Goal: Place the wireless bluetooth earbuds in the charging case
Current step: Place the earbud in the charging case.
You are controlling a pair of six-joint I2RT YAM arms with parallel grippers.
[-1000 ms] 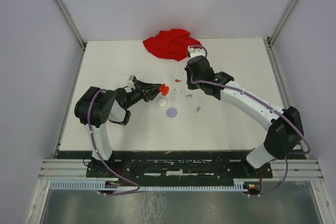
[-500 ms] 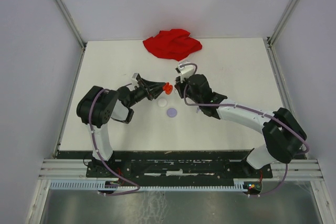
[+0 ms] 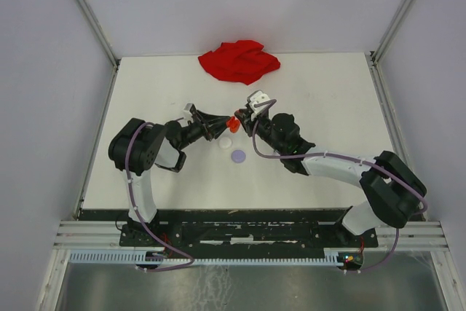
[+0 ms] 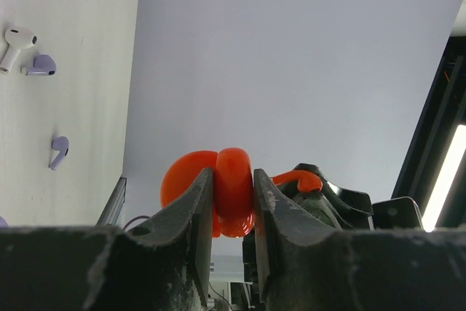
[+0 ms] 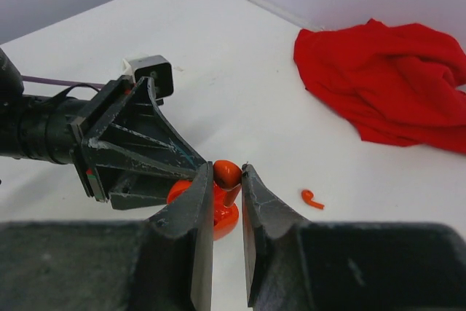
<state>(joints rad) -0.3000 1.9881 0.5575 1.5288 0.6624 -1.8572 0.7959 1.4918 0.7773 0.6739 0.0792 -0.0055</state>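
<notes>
Seating the red earbud well is, by my judgement, asking for its stem to be lined up with a socket of the red charging case before any push, for a slow approach along that socket, and for release only once the bud is sitting flush; a skewed entry could be enough to twist the case out of its narrow hold. Both pieces are hanging above the tabletop near the centre of the overhead view, below the red cloth. The left gripper is pressing almost together, clamping the case by its edge at the lower centre of the left wrist view. The right gripper is likewise nearly closed, pinching the red earbud at the centre of its own view, with the case just behind and below; whether the two are touching I cannot tell. A second red earbud is lying on the tabletop right of centre, while a white earbud and two lavender earbuds are lying at the upper left of the left wrist view.
</notes>
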